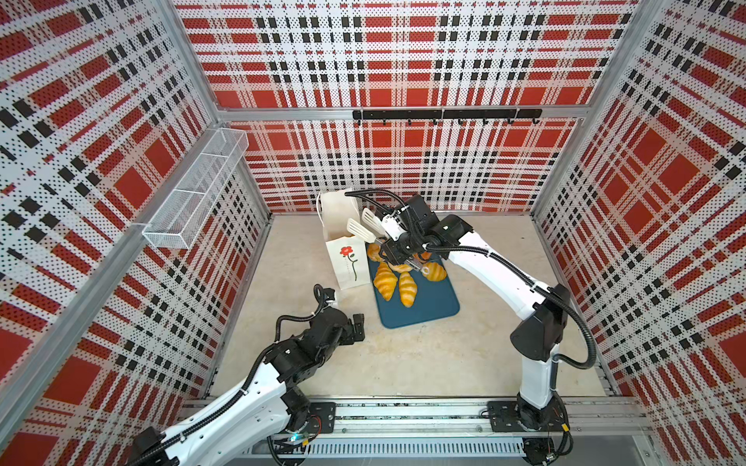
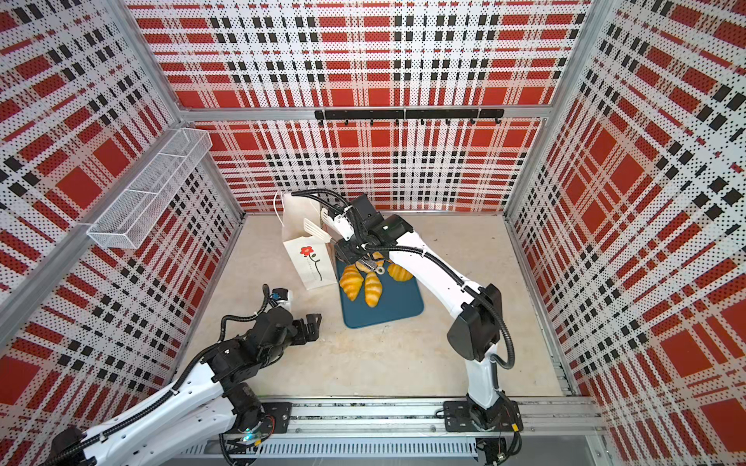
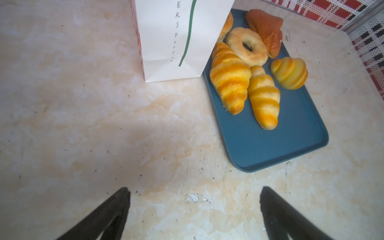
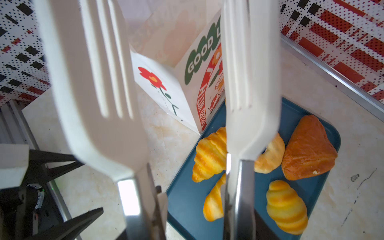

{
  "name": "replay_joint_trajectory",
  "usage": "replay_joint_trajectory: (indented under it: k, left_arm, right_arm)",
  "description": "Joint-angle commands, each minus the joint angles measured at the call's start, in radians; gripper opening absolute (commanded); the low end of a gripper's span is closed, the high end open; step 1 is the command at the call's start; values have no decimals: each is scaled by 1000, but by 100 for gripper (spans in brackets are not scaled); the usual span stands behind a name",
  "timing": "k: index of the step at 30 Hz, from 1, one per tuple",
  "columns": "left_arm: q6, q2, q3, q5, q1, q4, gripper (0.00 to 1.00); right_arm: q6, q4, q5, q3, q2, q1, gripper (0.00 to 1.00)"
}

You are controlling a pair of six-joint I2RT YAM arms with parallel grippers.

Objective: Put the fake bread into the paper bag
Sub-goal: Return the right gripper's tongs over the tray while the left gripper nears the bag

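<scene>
Left wrist view: the toy bread [image 3: 229, 79], golden striped croissants, a pale ring doughnut and a darker brown piece, lies on a blue tray [image 3: 270, 149] just beside the upright white flower-printed paper bag [image 3: 166, 41]. Left gripper [image 3: 194, 191]: jaws wide, empty. Right gripper [image 1: 403, 258]: jaws clamped on white slotted tongs [image 4: 93, 83].

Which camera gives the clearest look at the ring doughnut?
The left wrist view: the ring doughnut shows almost whole on the blue tray, hole and all. In the right wrist view a blade of the white tongs hides most of it. In both top views the right arm covers nearly all of it.
</scene>
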Motion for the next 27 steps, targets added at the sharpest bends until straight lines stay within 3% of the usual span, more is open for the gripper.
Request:
replay_joint_trajectory:
  k: [1,6,13,19,22,27]
  left_arm:
    - [19,-15,47,2,-12,38,99]
    - [34,-3,58,43,-17,80,99]
    - [71,0,44,167,-16,288,99]
    - [94,98,87,259,-11,376,99]
    - [97,155,112,282,-12,388,99]
    - [91,214,121,266,-21,387,99]
  right_arm:
    - [-19,103,-45,-91,-113,-21,52]
    - [-28,161,-88,-266,-222,-50,53]
    - [-15,248,-222,-535,-356,-118,51]
    - [16,321,-294,-737,-467,-184,51]
    - [25,322,-271,-817,-507,-218,52]
    - [26,228,-81,-892,-524,-242,53]
